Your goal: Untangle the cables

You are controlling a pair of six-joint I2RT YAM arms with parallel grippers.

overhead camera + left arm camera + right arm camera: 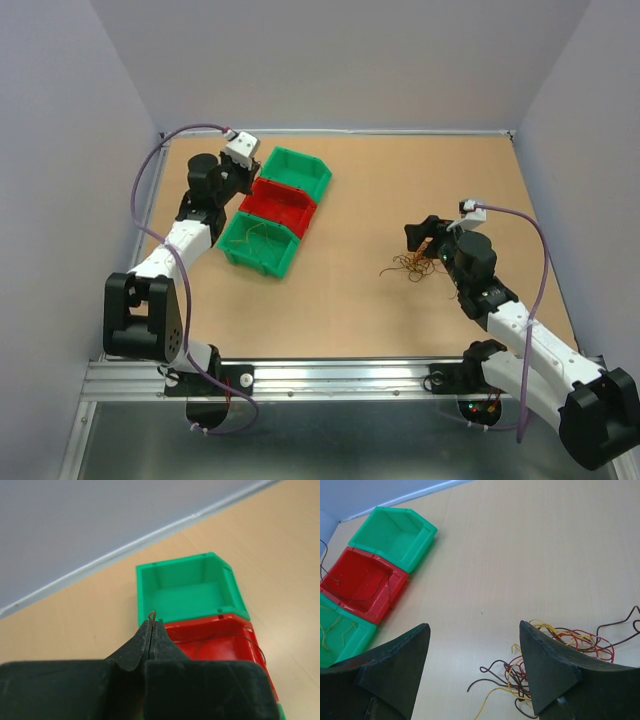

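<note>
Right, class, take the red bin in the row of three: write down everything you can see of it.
The red bin is an open-topped box, plastic by its look, with straight walls and a flat floor. It stands upright on the table, in the middle of a diagonal row, set between the far green bin and the near green bin. A thin dark wire curves across its floor. The left gripper, shut on a wire end, hangs close by.
</note>
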